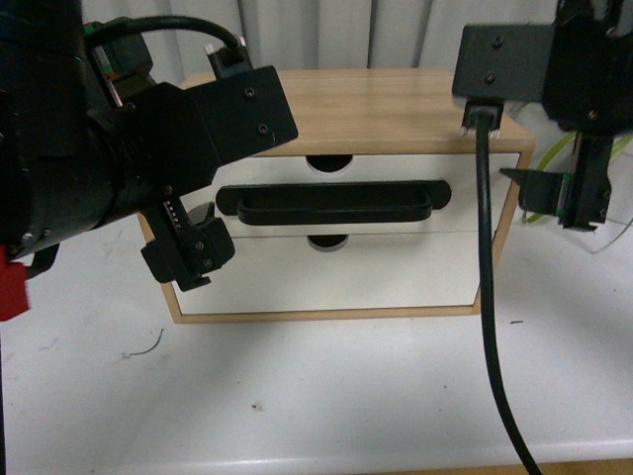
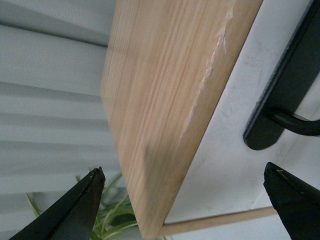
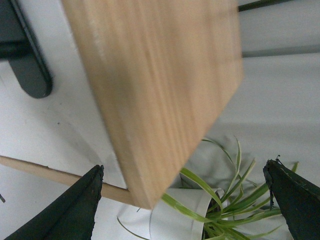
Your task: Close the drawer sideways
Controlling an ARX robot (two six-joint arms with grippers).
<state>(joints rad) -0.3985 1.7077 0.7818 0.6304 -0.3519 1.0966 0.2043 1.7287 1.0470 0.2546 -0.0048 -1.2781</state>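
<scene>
The drawer (image 1: 396, 178) is the upper one in a light wood cabinet (image 1: 396, 109), with a white front, a semicircular notch and a long black bar handle (image 1: 333, 201). Its front looks about level with the lower front. My left gripper (image 1: 193, 247) hangs open at the cabinet's left front corner, and my right gripper (image 1: 564, 198) hangs open just off the right side. In the left wrist view the open gripper (image 2: 187, 200) straddles the wooden corner, with the handle end (image 2: 280, 100) on the white front. The right gripper (image 3: 185, 200) spans the opposite corner in the right wrist view.
Below the drawer is a white-fronted drawer without a handle (image 1: 326, 277). The cabinet stands on a white tabletop (image 1: 316, 396). A black cable (image 1: 490, 297) hangs in front of the cabinet's right part. A green plant in a white pot (image 3: 200, 215) stands beside the cabinet.
</scene>
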